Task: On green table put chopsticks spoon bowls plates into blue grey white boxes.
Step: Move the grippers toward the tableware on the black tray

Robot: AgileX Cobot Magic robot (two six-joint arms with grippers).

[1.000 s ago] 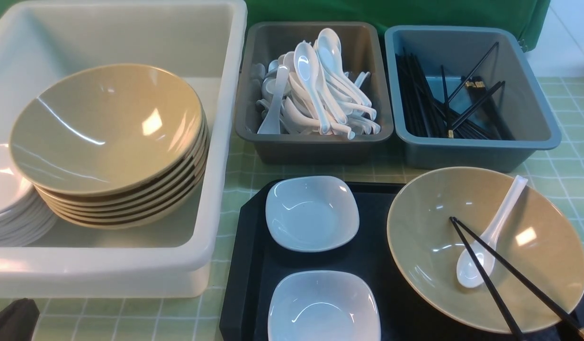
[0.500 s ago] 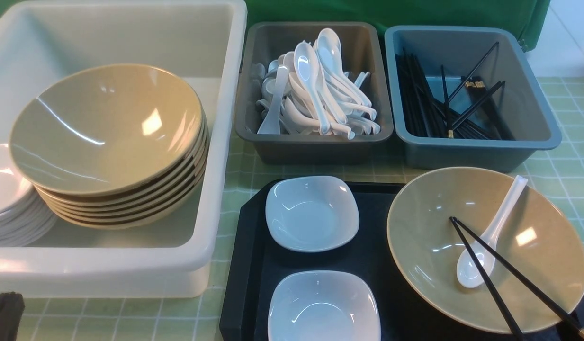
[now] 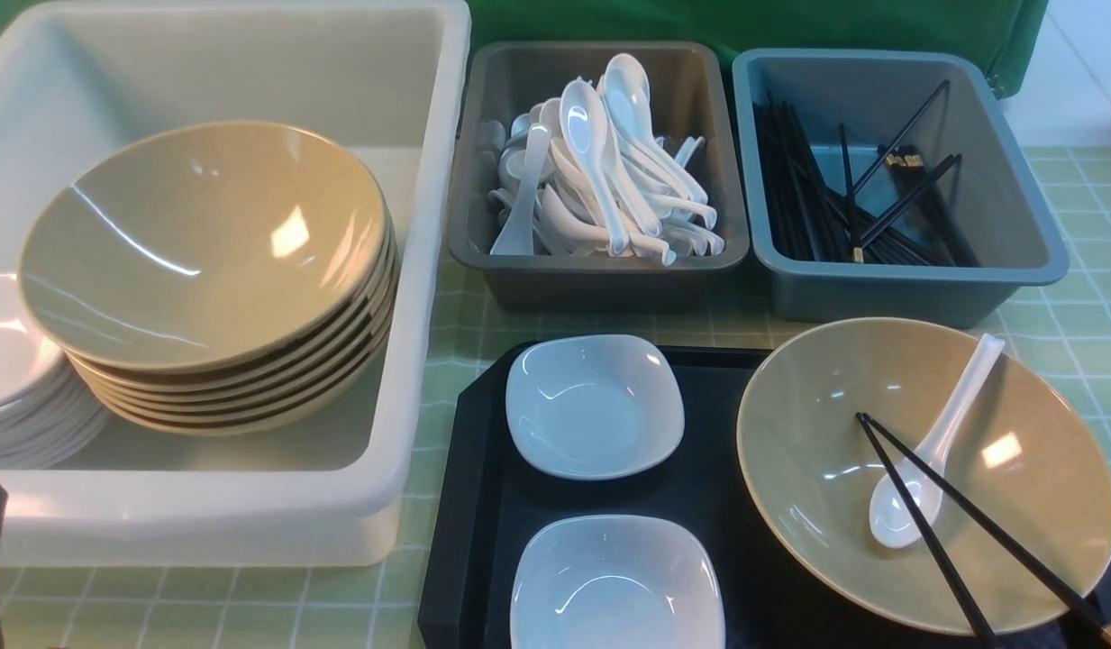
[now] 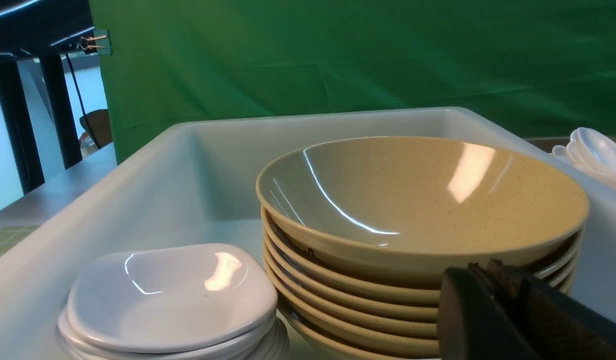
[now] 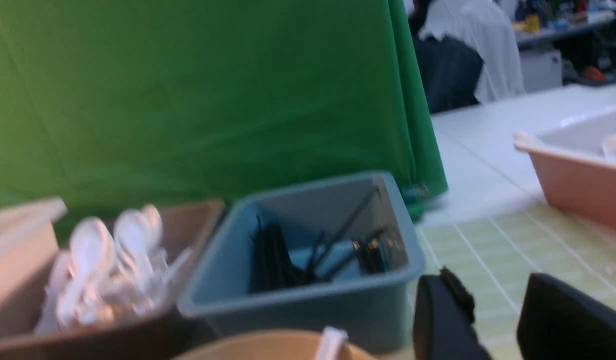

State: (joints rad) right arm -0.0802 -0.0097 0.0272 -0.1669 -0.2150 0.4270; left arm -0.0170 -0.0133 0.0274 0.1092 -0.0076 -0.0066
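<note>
Two chopsticks (image 3: 969,509) slanting across bowl (image 3: 816,451) toward near-right, left gripper (image 4: 482,275) closed, empty, right gripper (image 5: 495,312) parted, empty

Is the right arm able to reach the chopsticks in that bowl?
Probably yes: the chopsticks lie uncovered in the bowl on the robot's right, nothing over them, and the right gripper is open and empty.

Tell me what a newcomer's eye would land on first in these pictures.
The tall stack of tan bowls in the big white box on the left grabs the eye first. Next comes the heap of white spoons in the dark grey box at the back centre. On the black tray in front, a lone bowl at the right holds a spoon and a pair of black chopsticks.
</note>
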